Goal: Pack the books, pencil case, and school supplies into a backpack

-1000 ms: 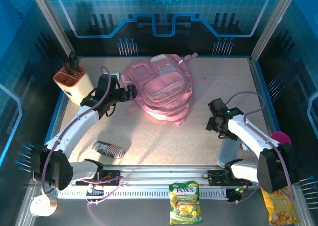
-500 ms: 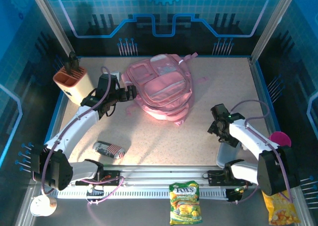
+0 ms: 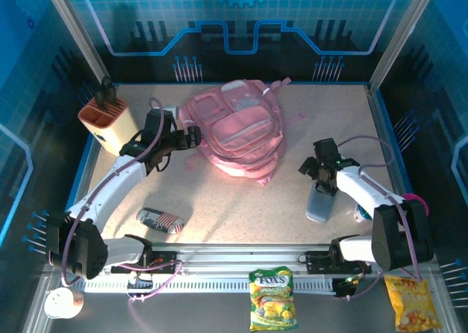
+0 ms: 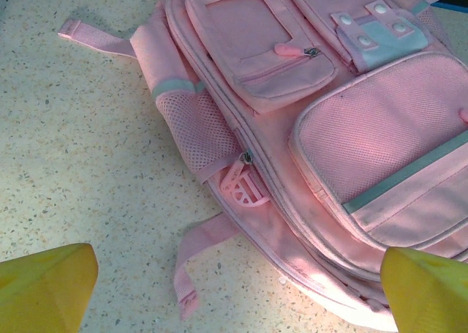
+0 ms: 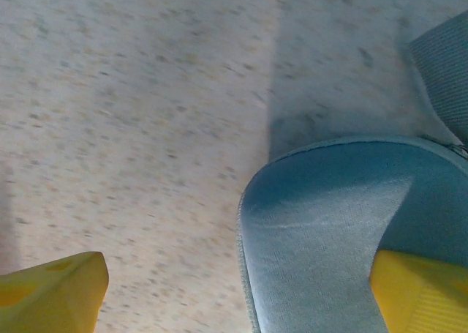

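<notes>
The pink backpack [image 3: 235, 128] was seen lying flat at the back of the worktop [image 3: 241, 208], with the left end effector [image 4: 235, 287] spread wide just beside its left edge. The striped pencil case [image 3: 159, 219] was seen lying near the front left, well apart from it. The right end effector [image 5: 235, 293] was held wide over one end of a grey-blue pouch [image 3: 319, 203].
</notes>
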